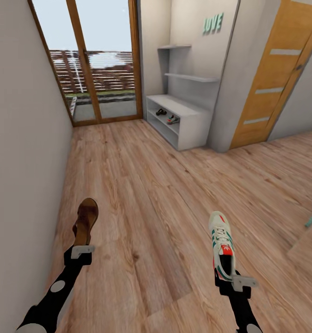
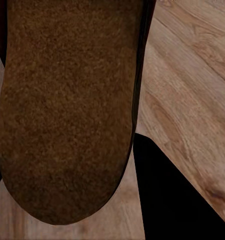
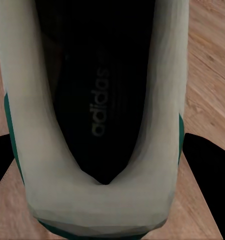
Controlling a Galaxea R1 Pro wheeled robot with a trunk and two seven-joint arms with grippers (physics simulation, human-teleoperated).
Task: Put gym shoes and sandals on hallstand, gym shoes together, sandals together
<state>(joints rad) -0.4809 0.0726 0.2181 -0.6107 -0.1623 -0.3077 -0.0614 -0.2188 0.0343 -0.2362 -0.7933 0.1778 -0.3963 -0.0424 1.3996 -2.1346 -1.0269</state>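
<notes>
While the robot stood on the light brown wooden floor (image 1: 142,194), its left tool (image 1: 82,252) was closed on a dark brown leather sandal (image 1: 85,221). Its right tool (image 1: 230,280) was closed on a white gym shoe with green stripes (image 1: 221,245). Far ahead, the low white shoe rack (image 1: 193,121) held another sandal (image 1: 161,112) and shoe (image 1: 173,120) on its shelf.

Two slim robot arms are showing in the head view, both mostly matte black. The left arm (image 1: 59,291) is carrying a round pale grey disc on its side and widening into a light grey joint lower down. Each arm is ending in a black wrist block topped by a small light grey bracket, as on the right arm (image 1: 241,300).
</notes>
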